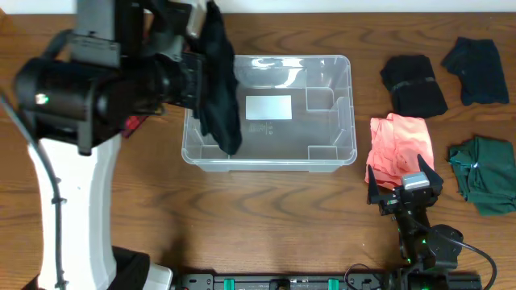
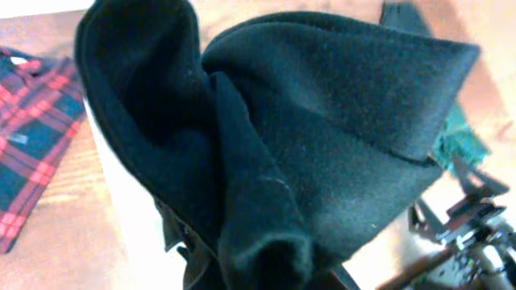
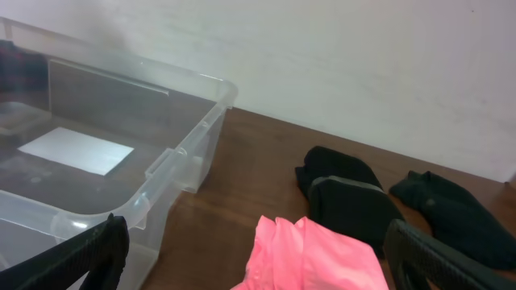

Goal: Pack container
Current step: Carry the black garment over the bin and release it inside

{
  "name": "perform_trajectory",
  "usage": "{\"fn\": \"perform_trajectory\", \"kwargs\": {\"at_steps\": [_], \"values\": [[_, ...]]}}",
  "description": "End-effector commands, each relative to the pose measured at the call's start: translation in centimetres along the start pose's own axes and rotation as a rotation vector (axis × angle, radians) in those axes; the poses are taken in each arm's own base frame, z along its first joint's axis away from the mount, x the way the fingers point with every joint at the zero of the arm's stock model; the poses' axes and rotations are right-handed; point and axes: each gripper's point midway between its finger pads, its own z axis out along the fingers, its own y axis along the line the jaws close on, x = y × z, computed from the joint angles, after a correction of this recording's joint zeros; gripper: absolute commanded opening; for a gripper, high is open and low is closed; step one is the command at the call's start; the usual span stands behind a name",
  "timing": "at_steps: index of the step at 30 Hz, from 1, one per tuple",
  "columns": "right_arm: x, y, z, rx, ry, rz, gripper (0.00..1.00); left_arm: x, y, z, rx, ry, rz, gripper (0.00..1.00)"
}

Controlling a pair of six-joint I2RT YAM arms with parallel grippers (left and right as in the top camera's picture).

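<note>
One black garment hides the left fingers gripping it

Seemingly no legible text anywhere.

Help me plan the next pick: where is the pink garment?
Overhead, the pink garment lies right of the container, just beyond the right claw, with a green garment to its right.
</note>
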Motion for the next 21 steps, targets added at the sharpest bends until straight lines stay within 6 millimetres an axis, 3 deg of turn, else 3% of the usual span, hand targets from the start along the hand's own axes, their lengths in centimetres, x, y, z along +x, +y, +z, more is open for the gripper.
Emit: {"fn": "perform_trajectory", "kwargs": {"at_steps": [1, 13, 21], "values": [[0.1, -0.4, 0.0, 0.016, 0.003, -0.006, 0.99, -0.3, 0.8, 1.9, -0.091, 0.038, 0.019, 0.06], [0.1, -0.4, 0.0, 0.016, 0.003, -0.006, 0.99, 2.9, 3.9, 11.1, -0.199, 0.35, 0.019, 0.06], [0.1, -0.4, 0.0, 0.016, 0.003, -0.006, 0.99, 3.9, 5.4, 14.0, -0.243, 0.432, 0.017, 0.06]]}}
